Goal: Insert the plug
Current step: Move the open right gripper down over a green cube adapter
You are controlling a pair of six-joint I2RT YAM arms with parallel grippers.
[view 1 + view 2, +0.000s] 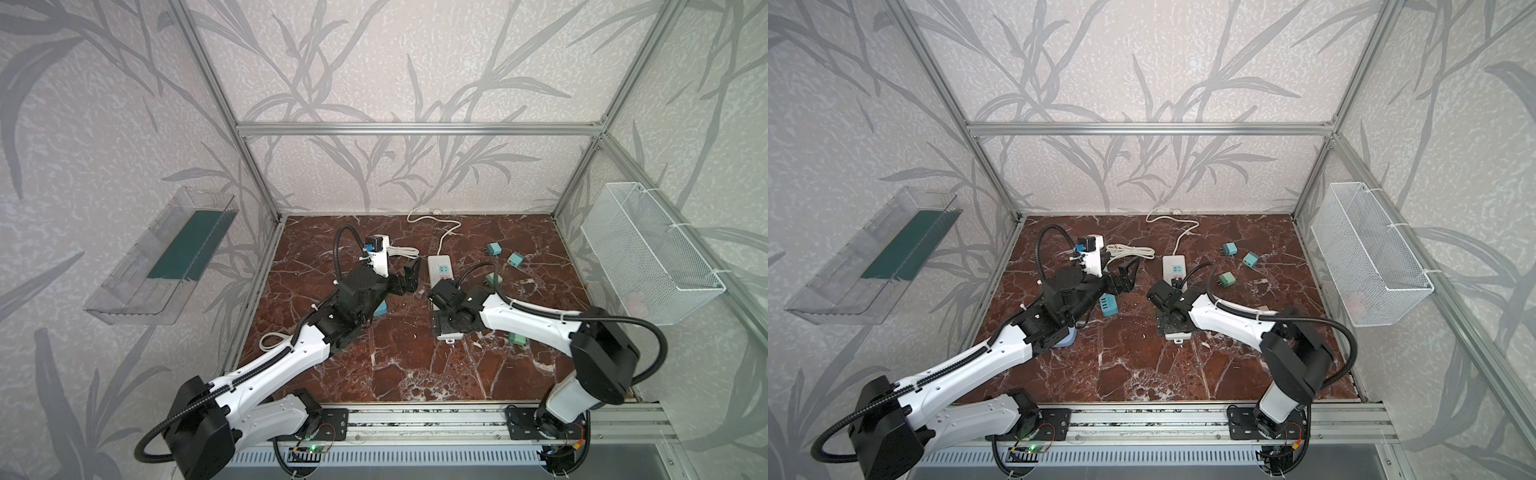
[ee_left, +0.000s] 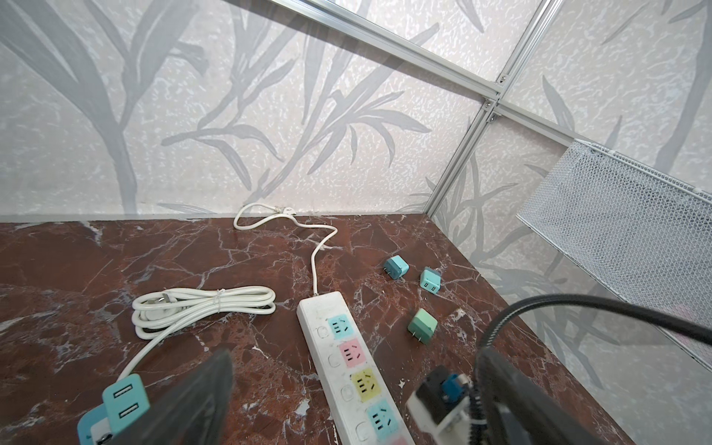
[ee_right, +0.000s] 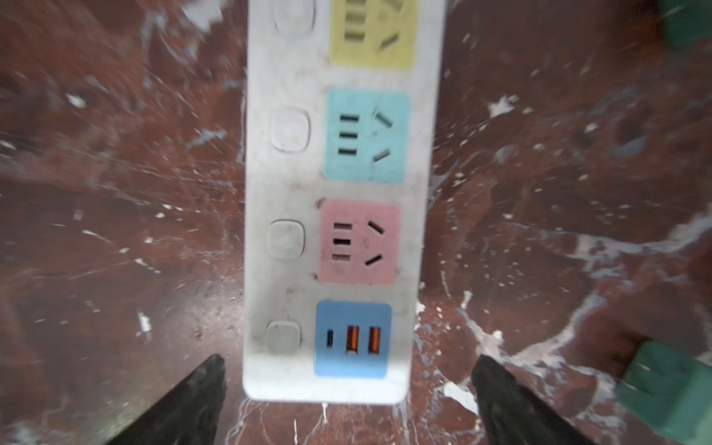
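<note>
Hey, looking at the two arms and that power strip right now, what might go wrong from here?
The right gripper, open and empty, has its fingers either side of the end of the power strip; closing there would likely grab or shift the strip. A green plug lies close to one finger and might get knocked. The left gripper is open too, not bracing the strip, so it may slide under pushing.

Your left gripper (image 1: 409,274) reaches in toward the middle, jaws spread wide. Your right gripper (image 3: 348,360) points straight down, jaws also wide apart.
</note>
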